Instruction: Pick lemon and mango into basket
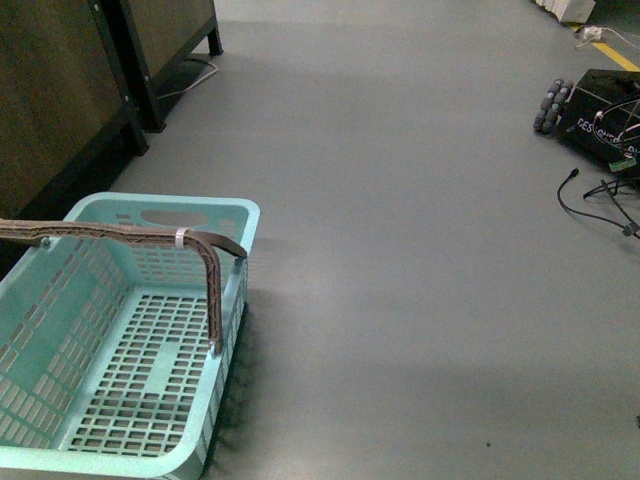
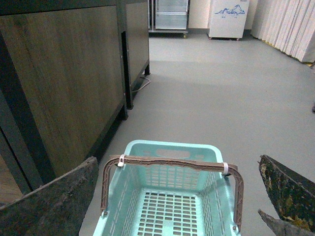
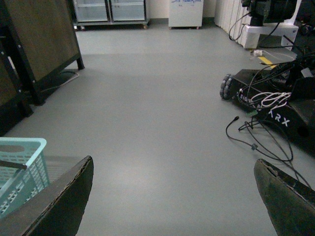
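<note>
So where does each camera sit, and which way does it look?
Front: on the robot's body, looking down and ahead at grey floor, the basket lower left; no arm shows.
Left wrist: on the left arm, over the basket, facing the floor ahead, the wooden cabinet at left; open left gripper shows.
Right wrist: on the right arm, facing the floor and a black wheeled base; open right gripper shows.
Shared: all three see the basket.

Basket (image 1: pixel 150 212) sits lower left w/ its brown handle (image 1: pixel 130 235) raised across the opening, so access from above is split into gaps either side of the bar. Dark wood cabinets (image 1: pixel 60 90) wall off the left, near the basket. Grey floor (image 1: pixel 400 260) lies open thru centre & right. Far right: black wheeled base (image 1: pixel 600 100) & loose cables (image 1: pixel 590 205).
</note>
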